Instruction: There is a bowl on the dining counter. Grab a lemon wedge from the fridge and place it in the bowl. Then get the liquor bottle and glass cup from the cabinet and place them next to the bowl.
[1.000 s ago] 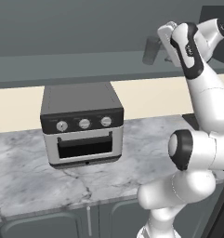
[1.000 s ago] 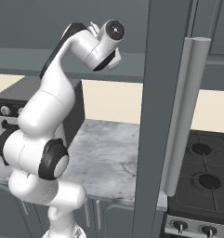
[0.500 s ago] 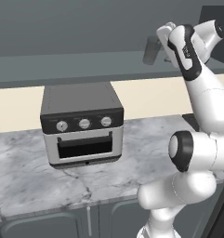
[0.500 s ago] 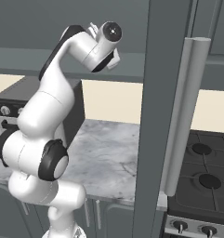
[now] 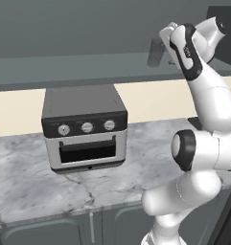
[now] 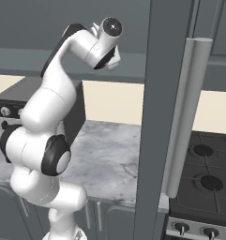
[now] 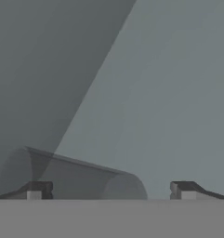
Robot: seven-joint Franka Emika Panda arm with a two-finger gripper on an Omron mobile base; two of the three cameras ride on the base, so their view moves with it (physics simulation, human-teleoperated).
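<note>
The glass cup (image 5: 155, 52), a grey translucent tumbler, stands on the cabinet's flat grey shelf (image 5: 88, 67) above the wall counter. My gripper (image 5: 167, 37) is raised to shelf height just right of the cup, open and holding nothing. In the hand view the cup (image 7: 71, 174) lies tilted across the lower left, close in front of the left fingertip (image 7: 39, 189), with my gripper (image 7: 111, 190) standing wide around it. The bowl, lemon wedge, liquor bottle and dining counter are out of view.
A grey toaster oven (image 5: 83, 127) sits on the marbled wall counter (image 5: 35, 186) below the shelf. A tall grey door (image 6: 163, 117) with a long silver bar handle (image 6: 185, 117) stands edge-on at the right; whether it is the fridge's I cannot tell. A black stove (image 6: 203, 183) lies behind it.
The hand has edged slightly left toward the cup at shelf height. The jaws stay wide open and the cup has not moved.
</note>
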